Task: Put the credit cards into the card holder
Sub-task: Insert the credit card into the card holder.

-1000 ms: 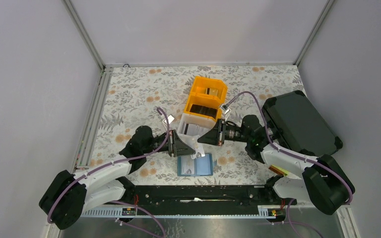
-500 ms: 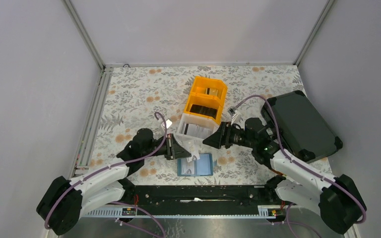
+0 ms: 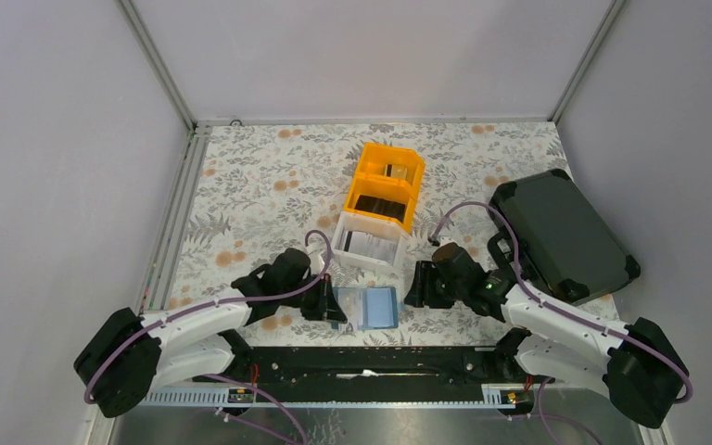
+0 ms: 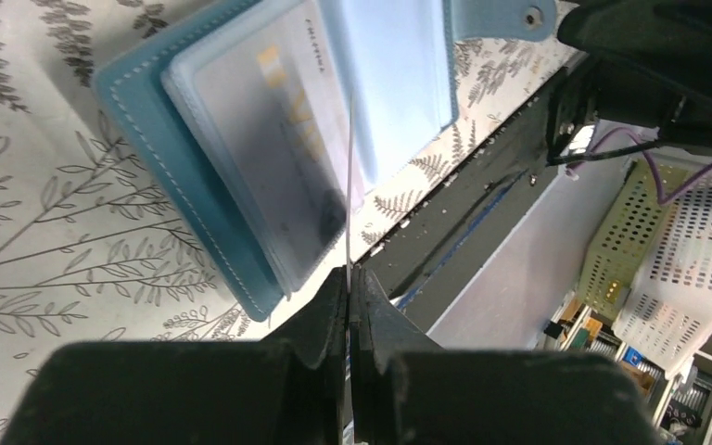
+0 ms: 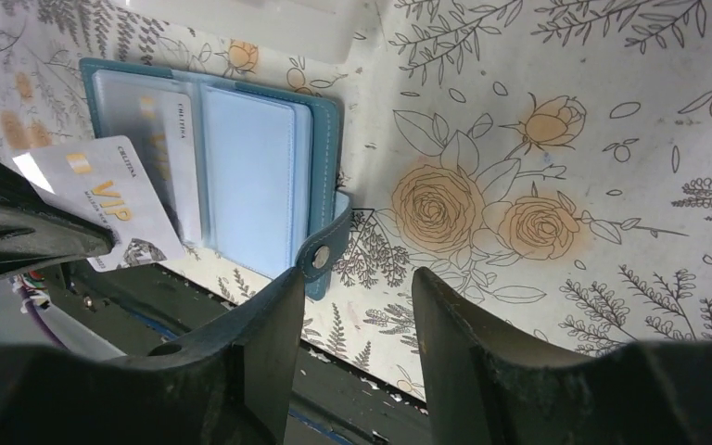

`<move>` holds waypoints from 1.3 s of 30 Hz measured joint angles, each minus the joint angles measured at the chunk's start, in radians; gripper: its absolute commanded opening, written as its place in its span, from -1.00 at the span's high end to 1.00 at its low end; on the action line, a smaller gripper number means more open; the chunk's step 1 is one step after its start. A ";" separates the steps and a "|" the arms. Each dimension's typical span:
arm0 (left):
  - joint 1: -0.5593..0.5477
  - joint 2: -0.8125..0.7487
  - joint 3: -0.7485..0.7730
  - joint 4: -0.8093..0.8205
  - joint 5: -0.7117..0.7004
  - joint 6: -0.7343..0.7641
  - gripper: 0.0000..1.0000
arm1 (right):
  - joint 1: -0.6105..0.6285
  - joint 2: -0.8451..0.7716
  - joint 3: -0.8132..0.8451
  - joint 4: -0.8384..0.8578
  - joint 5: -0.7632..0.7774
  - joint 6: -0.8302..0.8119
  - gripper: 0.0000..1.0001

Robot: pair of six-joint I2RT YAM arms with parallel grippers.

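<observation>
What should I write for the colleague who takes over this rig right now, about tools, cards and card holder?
Left tool: shut on a white card, held at the open card holder, not yet in a pocket.
Right tool: open, empty, next to the holder's tab.
Card holder: open flat on the table, near the arm bases.
Done: one card sits in a clear pocket.
Left: insert the held card, then more cards from the white bin and orange bins.
</observation>
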 measured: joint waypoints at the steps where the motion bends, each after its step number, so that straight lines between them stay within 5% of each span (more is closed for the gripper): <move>1: -0.001 0.014 0.004 0.000 -0.012 -0.003 1.00 | 0.008 0.007 0.000 -0.003 0.010 0.005 -0.07; 32: -0.003 0.186 0.053 0.084 -0.026 -0.045 1.00 | 0.105 0.080 0.019 0.080 0.076 0.053 -0.27; 39: -0.003 0.187 0.053 0.084 -0.026 -0.045 1.00 | 0.118 0.092 0.036 0.076 0.117 0.053 -0.11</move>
